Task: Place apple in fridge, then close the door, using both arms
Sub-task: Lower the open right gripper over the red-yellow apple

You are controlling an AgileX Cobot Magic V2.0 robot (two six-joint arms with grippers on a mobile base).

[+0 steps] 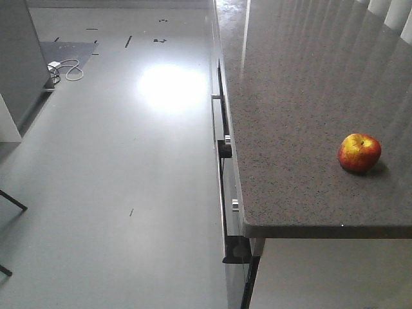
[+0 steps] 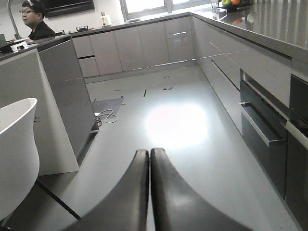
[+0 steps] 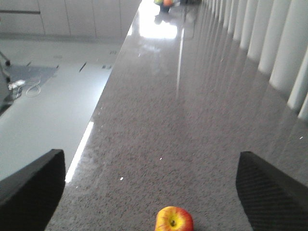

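In the front view, your apple (image 1: 359, 152) sat on the speckled counter (image 1: 302, 96), toward the right and not far back from the near edge. Neither arm showed here, and I could not pick out the fridge or its door. Left of the counter, the floor (image 1: 116, 161) lay open, with drawer handles (image 1: 226, 147) jutting from the cabinet face along the aisle.

From the left wrist, your left gripper (image 2: 149, 192) had its fingers pressed together on nothing, aimed down the aisle. You had room ahead, but a white chair (image 2: 14, 149) stood close on the left, a cable (image 2: 108, 116) lay on the floor farther off, and the oven handle (image 2: 257, 127) stuck out on the right. A wide swing could have clipped either side.

From the right wrist, your right gripper (image 3: 150, 156) was spread wide above the counter, with the apple (image 3: 174, 220) at the bottom of the frame, beyond and below the fingertips and roughly between them. I'd judge the main risk was a nudge. The fruit is round and the top glossy, so one finger touching first could have rolled it toward the near edge or the left drop. White slats (image 3: 281, 53) bounded the right side, while the counter ran clear to the far end.
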